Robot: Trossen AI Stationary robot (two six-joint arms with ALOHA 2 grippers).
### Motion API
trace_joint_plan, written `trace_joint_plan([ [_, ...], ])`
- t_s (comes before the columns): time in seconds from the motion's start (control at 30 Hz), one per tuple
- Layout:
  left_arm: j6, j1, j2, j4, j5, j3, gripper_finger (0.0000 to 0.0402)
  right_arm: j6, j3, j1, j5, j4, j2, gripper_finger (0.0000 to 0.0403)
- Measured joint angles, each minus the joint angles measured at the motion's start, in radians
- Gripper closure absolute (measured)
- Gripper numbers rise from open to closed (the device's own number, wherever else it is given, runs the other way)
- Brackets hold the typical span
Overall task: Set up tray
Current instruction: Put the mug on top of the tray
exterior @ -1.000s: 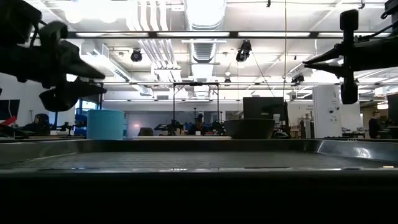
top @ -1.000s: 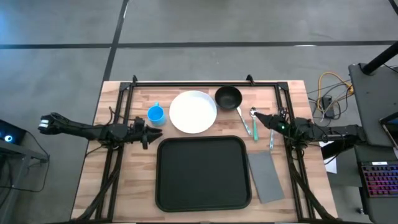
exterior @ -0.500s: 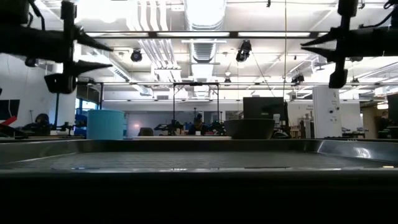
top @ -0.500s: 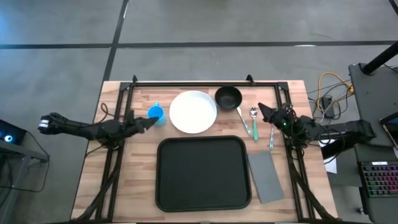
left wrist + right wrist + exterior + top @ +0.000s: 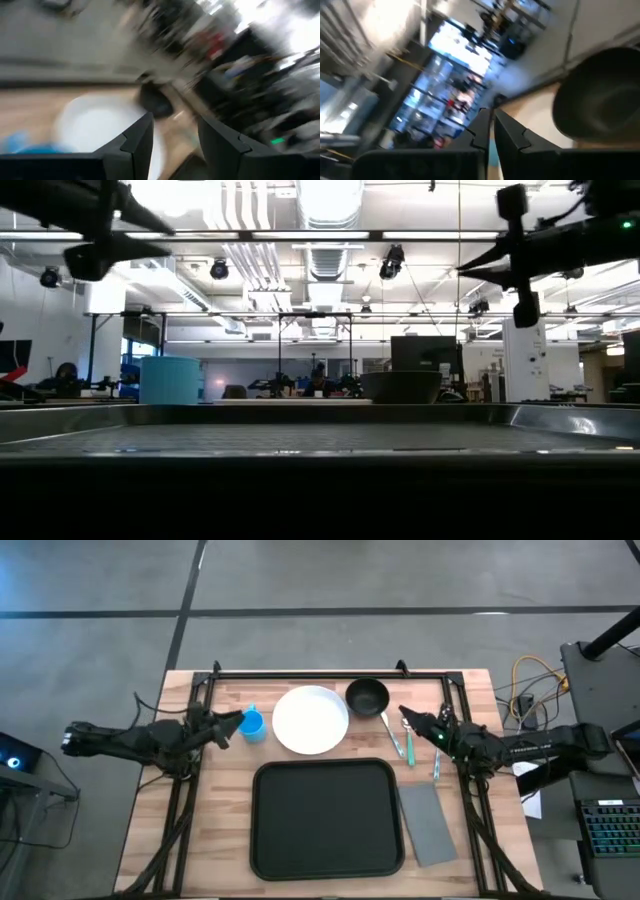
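The matte black tray (image 5: pixel 326 818), rounded at its corners, lies on the wooden table (image 5: pixel 220 830). The left tool (image 5: pixel 232 721) hangs parted and empty near a blue cup (image 5: pixel 251 724); the right tool (image 5: pixel 408 717) is nearly closed, empty.

Both wrist views are smeared with blur. In the left one the white plate (image 5: pixel 100 125) and blue cup (image 5: pixel 25 147) are soft patches, the cup cut by the edge. In the right one the black bowl (image 5: pixel 600 95) runs off the side. From table height the tray (image 5: pixel 320 442) hides all but the plate's rim, and the cutlery.
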Motion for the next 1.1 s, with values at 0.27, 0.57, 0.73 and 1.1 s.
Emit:
trace_joint_plan([
  [0.27,-0.23,0.051,0.252,-0.687,-0.037,0.352,0.0256,0.072,0.244,-0.095,-0.233,-0.658,0.077,0.0277],
  [0.57,-0.414,0.261,0.518,-0.863,0.05,0.432,0.0229,0.001,0.465,-0.148,-0.251,-0.96,0.187,0.0175],
  [0.73,-0.382,0.404,0.612,-0.86,0.257,0.385,0.0228,0.002,0.504,-0.176,-0.324,-1.055,0.229,0.0156],
  [1.1,-0.233,0.542,0.624,-0.682,0.294,0.355,0.0228,0.064,0.486,-0.18,-0.372,-1.099,0.261,0.0152],
])
